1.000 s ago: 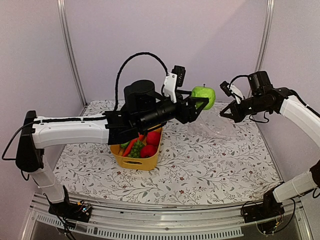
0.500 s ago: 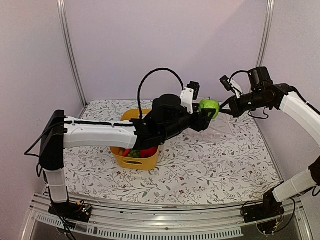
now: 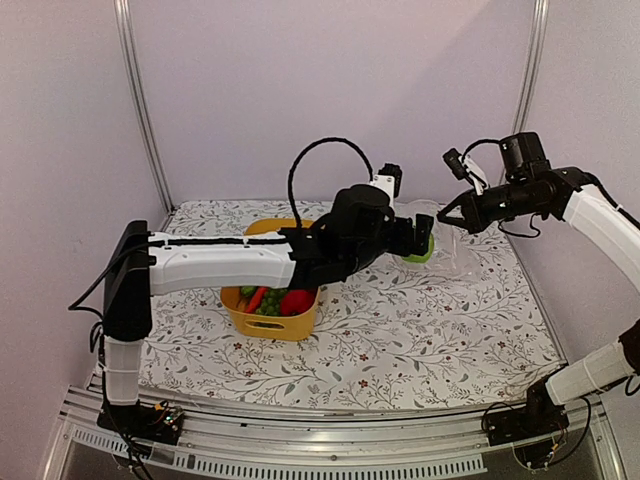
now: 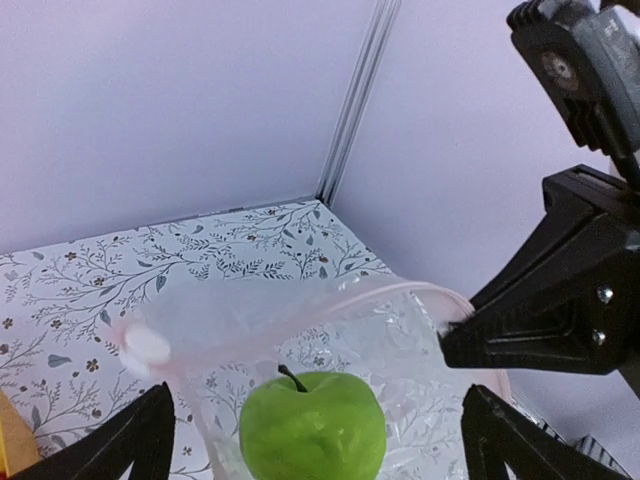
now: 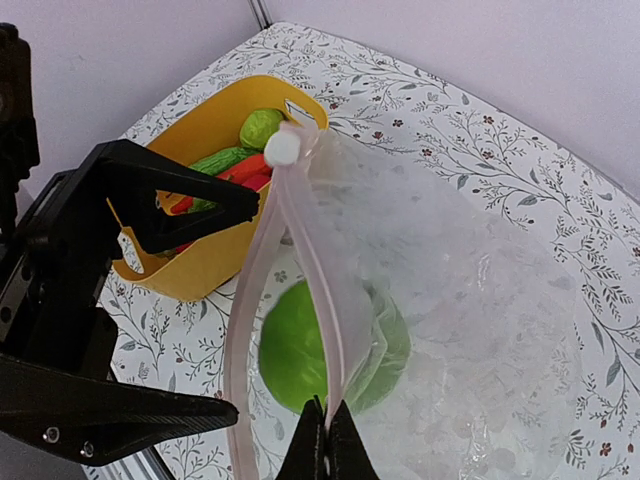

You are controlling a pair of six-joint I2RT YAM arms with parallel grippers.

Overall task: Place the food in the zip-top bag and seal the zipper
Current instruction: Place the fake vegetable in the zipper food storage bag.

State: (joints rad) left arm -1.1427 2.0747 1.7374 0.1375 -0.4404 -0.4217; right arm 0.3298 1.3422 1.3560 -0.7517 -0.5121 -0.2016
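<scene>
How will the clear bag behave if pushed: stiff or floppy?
Probably floppy: the zip-top bag is thin crinkled film, hanging from where the right gripper pinches its rim. Likely light, so a push may slide it. The round green apple inside could roll and shift it.

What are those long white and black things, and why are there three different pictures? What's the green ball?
Those are two robot arms bolted to a flower-patterned table. One picture comes from a camera up high, looking down at both arms; the other two come from small cameras on each wrist, showing that arm's own fingers up close. The right arm's fingers are pinched shut on the pink zipper strip of a clear zip-top bag, holding its mouth up. The green ball is a toy apple lying inside the bag. The left arm's fingers stand wide open on either side of it, gripping nothing. More toy food waits in the yellow tub.
</scene>
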